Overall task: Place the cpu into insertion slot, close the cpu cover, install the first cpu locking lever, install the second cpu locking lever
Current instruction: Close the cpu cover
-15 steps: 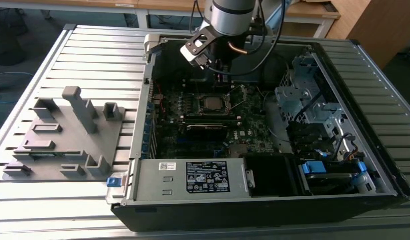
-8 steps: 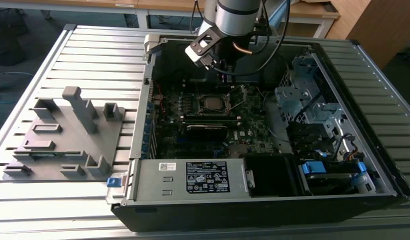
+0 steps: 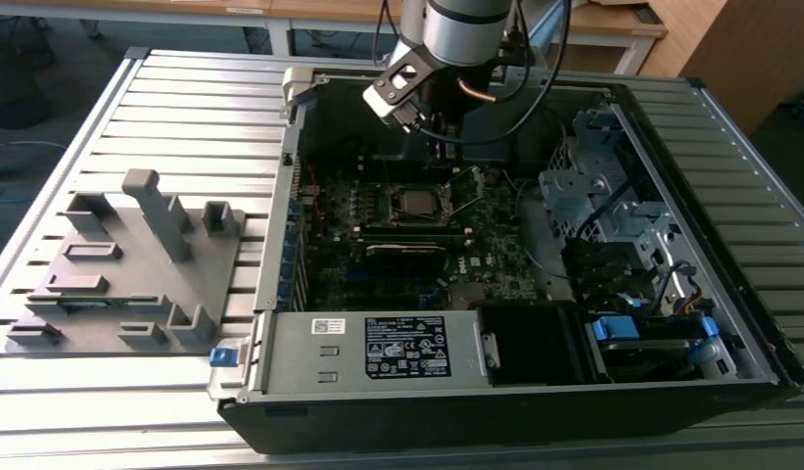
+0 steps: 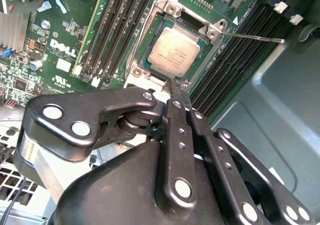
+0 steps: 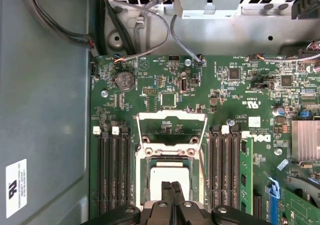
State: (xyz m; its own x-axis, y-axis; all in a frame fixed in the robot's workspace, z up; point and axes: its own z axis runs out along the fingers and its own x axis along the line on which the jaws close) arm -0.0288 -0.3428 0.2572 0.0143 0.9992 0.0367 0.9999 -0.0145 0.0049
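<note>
CPU [image 3: 416, 203] lies at the middle of the motherboard [image 3: 362, 264], under the arm [image 3: 460, 29], with the case wall [image 3: 291, 157] rising beside the board.

In the second wrist view the gripper [image 4: 177, 87] is clenched with nothing between its fingers. The tips sit at the near edge of the CPU [image 4: 176, 52]; I cannot tell whether they touch it. A thin lever [image 4: 252, 36] juts out beyond them.

In the first wrist view the CPU [image 5: 170, 171] sits in the insertion slot [image 5: 145, 177], right at the tips of the gripper [image 5: 171, 186]. The cpu cover [image 5: 172, 117] stands open just past it, and memory slots [image 5: 112, 170] flank both sides.
</note>
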